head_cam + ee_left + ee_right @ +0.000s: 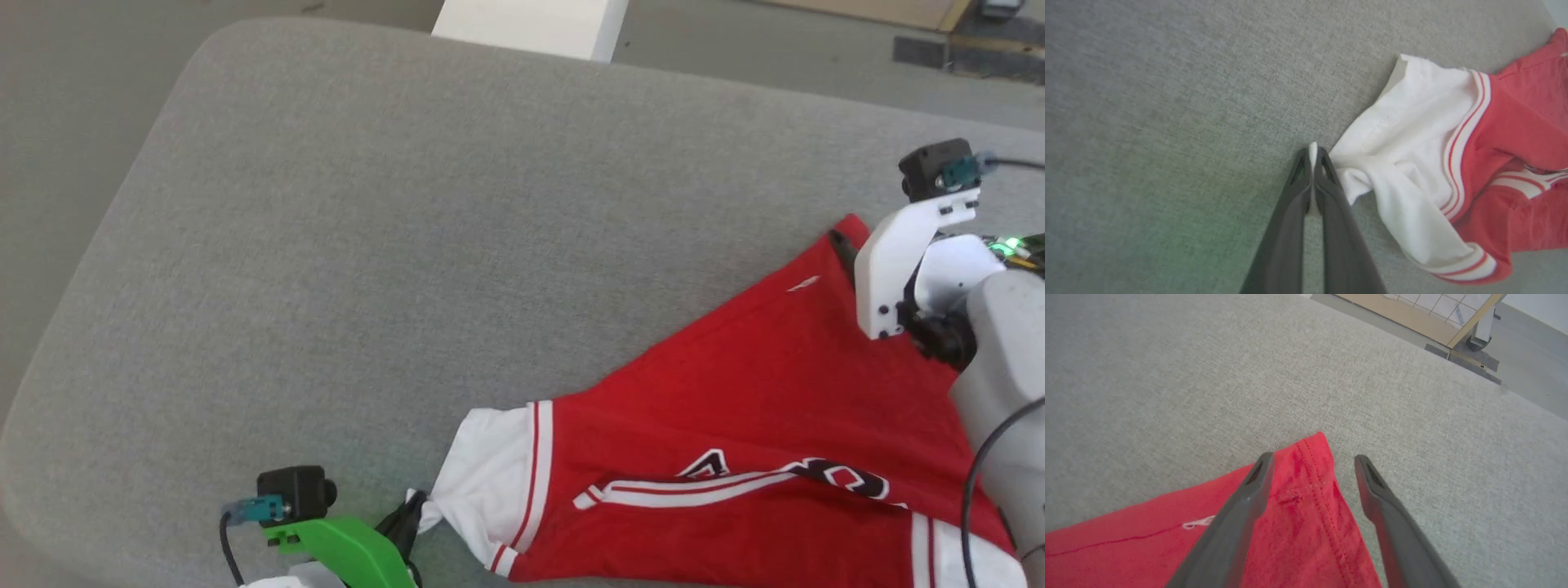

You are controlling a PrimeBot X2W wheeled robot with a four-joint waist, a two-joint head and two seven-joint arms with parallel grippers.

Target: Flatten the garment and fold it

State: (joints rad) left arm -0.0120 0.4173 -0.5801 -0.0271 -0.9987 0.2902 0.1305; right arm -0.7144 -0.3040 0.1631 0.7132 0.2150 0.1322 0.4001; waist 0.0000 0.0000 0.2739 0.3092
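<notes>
Closest to me, at the near edge of the work surface, my left gripper point(406, 516) point(1312, 153) has its two long dark fingers pressed together on a small bunched tip of white cloth, and a sliver of that white shows between the fingertips in the left wrist view. That tip belongs to the garment point(735, 392) point(1515, 134) point(1298, 539), a red jersey of thin shiny fabric with white panels, red-and-white stripe trim and black-and-white lettering. From my pinch the white panel widens to my right, crumpled and folded over on itself, then meets the stripe trim and the red body. The red part lies spread on the surface as a rough triangle, narrowing to a hemmed corner farther out on my right.

My right gripper point(842, 245) point(1314, 459) is at that far corner with its fingers spread apart, gripping nothing. One finger lies over the red cloth and the other over bare surface just beside the hem. I cannot tell whether either touches down.

Everything rests on a large grey woven-fabric table top with rounded corners point(367, 204). Beyond it are the dull grey floor point(65, 98) and a white rectangular block point(531, 24) at the far edge.
</notes>
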